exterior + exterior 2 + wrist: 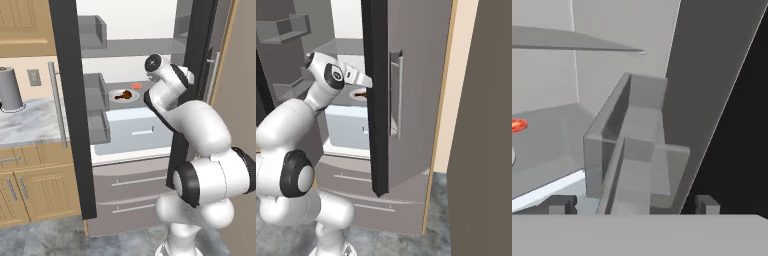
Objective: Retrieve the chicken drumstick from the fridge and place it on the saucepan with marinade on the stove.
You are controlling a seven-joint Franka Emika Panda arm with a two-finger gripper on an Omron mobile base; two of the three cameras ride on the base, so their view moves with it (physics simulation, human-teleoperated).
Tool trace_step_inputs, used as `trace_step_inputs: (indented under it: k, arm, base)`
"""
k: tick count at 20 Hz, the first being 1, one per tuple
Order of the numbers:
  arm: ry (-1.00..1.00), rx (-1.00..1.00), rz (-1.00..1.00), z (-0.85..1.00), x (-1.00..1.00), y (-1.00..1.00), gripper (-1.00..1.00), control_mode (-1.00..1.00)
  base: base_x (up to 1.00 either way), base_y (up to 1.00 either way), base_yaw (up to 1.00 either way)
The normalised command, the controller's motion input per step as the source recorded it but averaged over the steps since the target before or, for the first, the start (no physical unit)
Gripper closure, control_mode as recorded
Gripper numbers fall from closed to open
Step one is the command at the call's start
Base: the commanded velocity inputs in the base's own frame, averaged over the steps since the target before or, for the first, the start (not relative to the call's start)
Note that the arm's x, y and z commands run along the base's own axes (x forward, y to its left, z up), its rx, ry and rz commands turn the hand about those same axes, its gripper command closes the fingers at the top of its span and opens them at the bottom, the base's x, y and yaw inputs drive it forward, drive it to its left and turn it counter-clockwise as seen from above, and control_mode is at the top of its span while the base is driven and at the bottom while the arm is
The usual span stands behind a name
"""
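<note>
My hand (632, 205) is inside the open fridge (135, 185), its two dark tips standing wide apart with nothing between them, so I hold nothing yet. From my wrist I am looking at the grey door bins (637, 150) on the inside of one door rather than at the meat, which tells me I am there to push that door wider, not yet reaching for the meat. So far, as I judge it, one step is done: the left fridge door stands open and my arm is in the cold space. Everything else is left: pushing the right door wider, closing on the drumstick, lifting it out, carrying it to the saucepan on the stove and setting it in the marinade. Further in, on the middle shelf (150, 87), sits one white plate (124, 95) with one chicken drumstick (126, 94) on it, a dark reddish-brown lump, well to the side of where my hand points. Just behind the plate lies one small flat red-orange item (136, 85), which is not what I want. Off to the left, one grey cylinder (10, 89) stands on the marble worktop (30, 122).
</note>
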Motion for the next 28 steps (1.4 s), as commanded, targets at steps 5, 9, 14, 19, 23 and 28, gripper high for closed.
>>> trace_step_inputs:
  k: [5, 9, 14, 19, 23, 28]
  arm:
    - [0.09, -0.05, -0.29, -0.22, -0.16, -0.95, -1.0, -1.0]
    - [0.11, -0.02, -0.34, -0.23, -0.47, -1.0, -1.0, -1.0]
    - [0.01, 0.0, -0.3, -0.25, -0.78, -1.0, -1.0, -1.0]
    - [0.0, 0.0, -0.26, -0.2, -0.89, -1.0, -1.0, -1.0]
    - [0.0, 0.0, -0.26, -0.17, -0.77, -1.0, -1.0, -1.0]
    - [0.0, 0.0, -0.28, -0.12, -0.19, -1.0, -1.0, -1.0]
  base:
    - [0.0, 0.0, 0.0]
    - [0.0, 0.0, 0.0]
    - [0.0, 0.0, 0.0]
    - [0.0, 0.0, 0.0]
    - [0.0, 0.0, 0.0]
    - [0.0, 0.0, 0.0]
